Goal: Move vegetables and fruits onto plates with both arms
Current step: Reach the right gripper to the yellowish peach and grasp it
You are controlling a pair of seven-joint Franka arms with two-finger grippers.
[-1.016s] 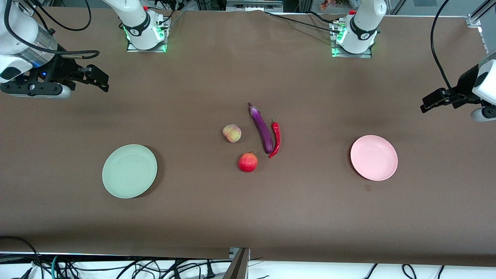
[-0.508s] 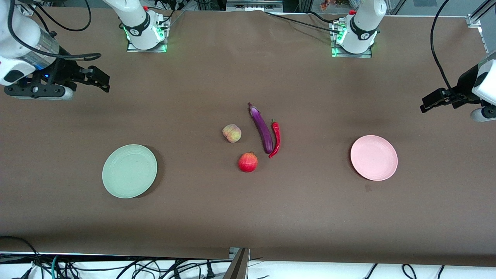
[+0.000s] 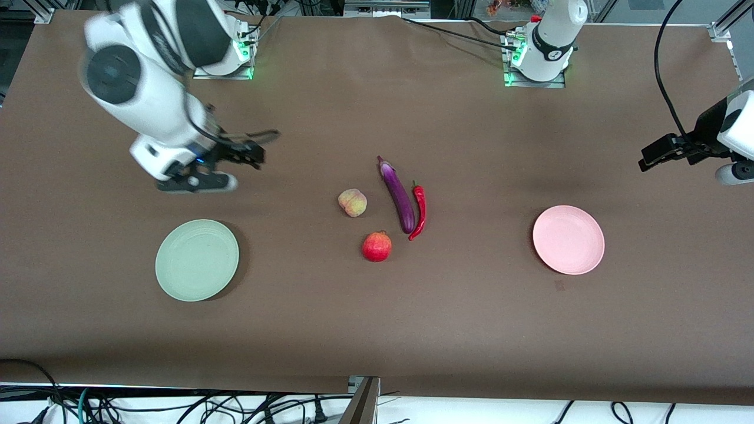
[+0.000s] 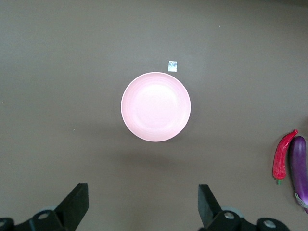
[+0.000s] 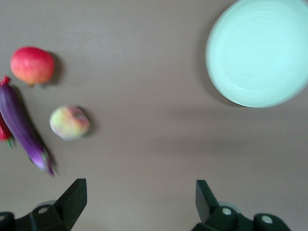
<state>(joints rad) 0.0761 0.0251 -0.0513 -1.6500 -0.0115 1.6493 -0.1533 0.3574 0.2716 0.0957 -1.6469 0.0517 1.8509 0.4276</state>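
Observation:
A purple eggplant [image 3: 399,196] and a red chili [image 3: 419,211] lie side by side mid-table. Beside them are a peach [image 3: 353,202] and a round red fruit [image 3: 377,247]. The mint green plate [image 3: 197,259] sits toward the right arm's end, the pink plate [image 3: 568,239] toward the left arm's end; nothing lies on either. My right gripper [image 3: 254,148] hangs open over bare cloth between the green plate and the peach. Its wrist view shows the peach [image 5: 70,122], red fruit [image 5: 32,66], eggplant [image 5: 24,130] and green plate [image 5: 260,53]. My left gripper [image 3: 654,154] waits open over the table's end, with the pink plate [image 4: 155,106] in its wrist view.
A small tape mark [image 3: 559,285] lies on the brown cloth close to the pink plate. Both arm bases [image 3: 536,65] stand along the edge farthest from the front camera. Cables [image 3: 177,406] hang below the table's near edge.
The right arm has swung in from its end of the table toward the middle, its open gripper now over the cloth near the green plate. The left arm has not moved.

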